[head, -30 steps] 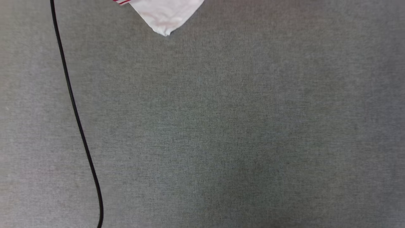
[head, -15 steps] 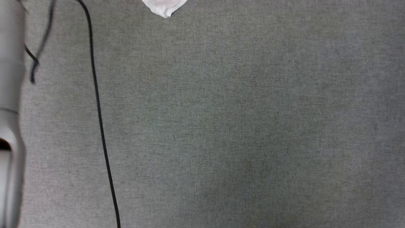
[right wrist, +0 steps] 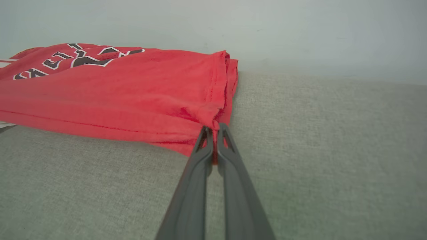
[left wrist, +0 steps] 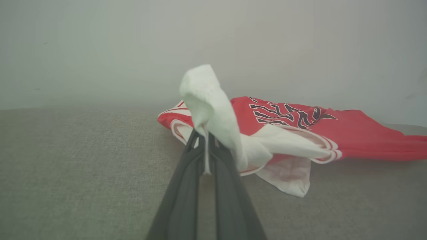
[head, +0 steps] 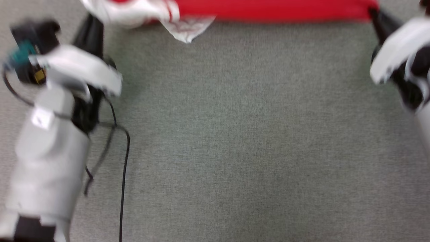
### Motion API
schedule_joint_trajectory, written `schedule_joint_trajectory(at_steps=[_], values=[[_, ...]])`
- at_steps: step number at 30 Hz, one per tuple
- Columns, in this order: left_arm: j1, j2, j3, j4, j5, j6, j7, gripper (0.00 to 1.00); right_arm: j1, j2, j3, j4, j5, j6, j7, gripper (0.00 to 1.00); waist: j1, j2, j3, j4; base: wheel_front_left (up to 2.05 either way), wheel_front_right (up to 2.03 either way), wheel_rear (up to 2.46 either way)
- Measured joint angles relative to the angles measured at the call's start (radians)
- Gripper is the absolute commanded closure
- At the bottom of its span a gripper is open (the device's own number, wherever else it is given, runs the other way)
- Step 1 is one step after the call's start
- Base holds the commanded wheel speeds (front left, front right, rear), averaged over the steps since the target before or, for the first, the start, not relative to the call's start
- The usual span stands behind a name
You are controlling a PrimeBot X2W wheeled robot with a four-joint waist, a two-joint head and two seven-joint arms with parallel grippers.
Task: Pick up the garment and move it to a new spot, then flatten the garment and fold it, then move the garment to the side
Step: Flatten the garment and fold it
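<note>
Head view, one garment, two hands, left hand clamped on it, right hand clamped on it

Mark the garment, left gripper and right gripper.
garment [right wrist: 116,90]: right wrist view, red body below the lettering.
left gripper [left wrist: 204,138]: left wrist view, between fingertips pinching white cloth.
right gripper [right wrist: 214,130]: right wrist view, between fingertips pinching red edge.

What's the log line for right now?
left gripper: shut on sleeve | right gripper: shut on hem | garment: stretched between both, lettering up
</note>
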State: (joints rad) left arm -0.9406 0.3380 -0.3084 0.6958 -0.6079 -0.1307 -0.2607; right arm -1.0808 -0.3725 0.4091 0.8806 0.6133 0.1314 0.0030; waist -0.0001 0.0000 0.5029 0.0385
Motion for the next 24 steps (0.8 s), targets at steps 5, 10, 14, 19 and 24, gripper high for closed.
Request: schedule_joint_trajectory(at_steps=[5, 10, 14, 19, 24], values=[[0.212, -0.035, 0.051, -0.066, 0.007, 0.0, -0.001, 1.0, 0.195, -0.023, 0.005, -0.063, 0.055, 0.0, -0.031, 1.0, 0.0, 0.0, -0.085, 0.003, 0.0, 0.0, 0.0], [0.4, -0.064, 0.091, -0.138, 0.025, 0.005, -0.001, 1.0, 0.378, -0.04, -0.012, -0.132, 0.087, 0.0, -0.044, 1.0, -0.0002, 0.0, -0.18, 0.005, 0.0, 0.0, 0.0], [0.528, -0.079, 0.095, -0.19, 0.047, 0.016, -0.001, 1.0, 0.528, -0.058, -0.065, -0.198, 0.096, 0.0, -0.047, 1.0, -0.0002, 0.0001, -0.254, 0.009, 0.0, 0.0, 0.0], [0.686, -0.075, 0.096, -0.27, 0.058, 0.035, 0.001, 1.0, 0.745, -0.05, -0.157, -0.302, 0.07, 0.0, -0.02, 1.0, -0.0003, 0.0001, -0.339, 0.013, 0.0, 0.0, 0.0], [0.87, -0.058, 0.1, -0.398, 0.041, 0.082, 0.044, 1.0, 1.01, 0.014, -0.306, -0.476, -0.016, 0.0, 0.08, 1.0, -0.0003, 0.0001, -0.431, 0.008, 0.0, 0.0, 0.0]])
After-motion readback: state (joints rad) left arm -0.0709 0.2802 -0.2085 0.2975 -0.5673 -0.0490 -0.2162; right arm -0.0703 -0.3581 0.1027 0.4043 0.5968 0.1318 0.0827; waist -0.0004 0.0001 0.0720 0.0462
